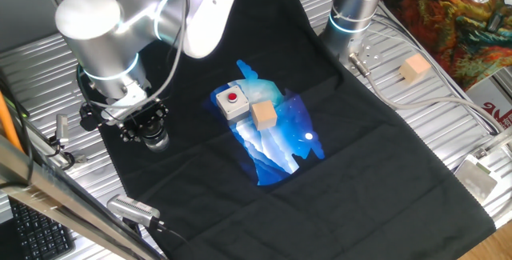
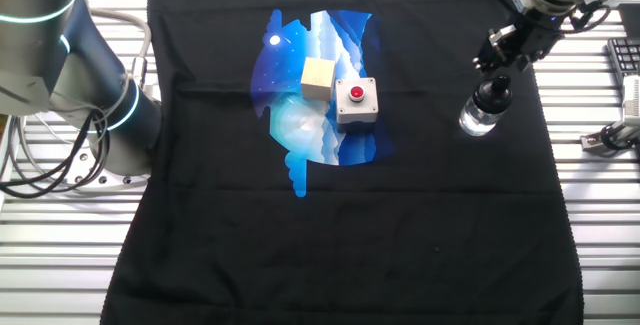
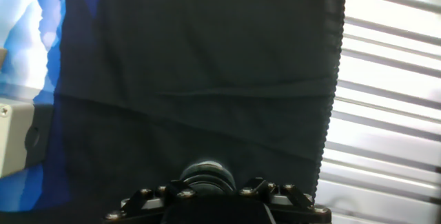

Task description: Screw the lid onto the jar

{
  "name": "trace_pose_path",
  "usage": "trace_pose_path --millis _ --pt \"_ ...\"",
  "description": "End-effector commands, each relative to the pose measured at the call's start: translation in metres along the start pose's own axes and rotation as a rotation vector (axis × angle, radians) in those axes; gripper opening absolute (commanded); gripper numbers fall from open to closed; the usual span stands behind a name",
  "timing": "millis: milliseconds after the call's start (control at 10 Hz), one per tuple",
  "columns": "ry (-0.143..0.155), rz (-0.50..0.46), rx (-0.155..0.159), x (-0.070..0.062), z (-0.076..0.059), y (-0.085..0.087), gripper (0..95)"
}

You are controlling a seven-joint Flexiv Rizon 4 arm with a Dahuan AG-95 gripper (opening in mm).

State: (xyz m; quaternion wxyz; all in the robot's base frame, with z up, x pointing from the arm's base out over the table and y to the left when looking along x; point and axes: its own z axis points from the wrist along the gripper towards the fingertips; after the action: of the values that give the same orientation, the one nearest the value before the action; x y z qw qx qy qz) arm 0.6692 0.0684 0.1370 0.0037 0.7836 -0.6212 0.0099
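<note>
The jar [image 2: 479,116] is a small, short cylinder of clear glass with a thick base that catches the light. It hangs from the gripper above the black cloth [image 2: 400,225], near the cloth's edge and well apart from the printed blue patch in the middle. The lid [image 2: 492,93] is a small black round cap, about as wide as the jar, and sits directly on top of the jar's mouth. Whether it is fully seated or threaded cannot be told. In the hand view the lid [image 3: 205,176] appears as a dark ringed disc at the bottom edge.
</note>
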Motion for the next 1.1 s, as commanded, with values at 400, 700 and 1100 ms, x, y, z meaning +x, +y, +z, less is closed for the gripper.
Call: trace_pose_path --millis 400,700,1100 --pt "0.007 0.001 0.0 0.008 0.0 0.008 57.0" --pt "0.012 0.011 0.007 0.012 0.004 0.016 57.0" --pt "0.023 0.021 0.01 0.012 0.006 0.017 57.0"
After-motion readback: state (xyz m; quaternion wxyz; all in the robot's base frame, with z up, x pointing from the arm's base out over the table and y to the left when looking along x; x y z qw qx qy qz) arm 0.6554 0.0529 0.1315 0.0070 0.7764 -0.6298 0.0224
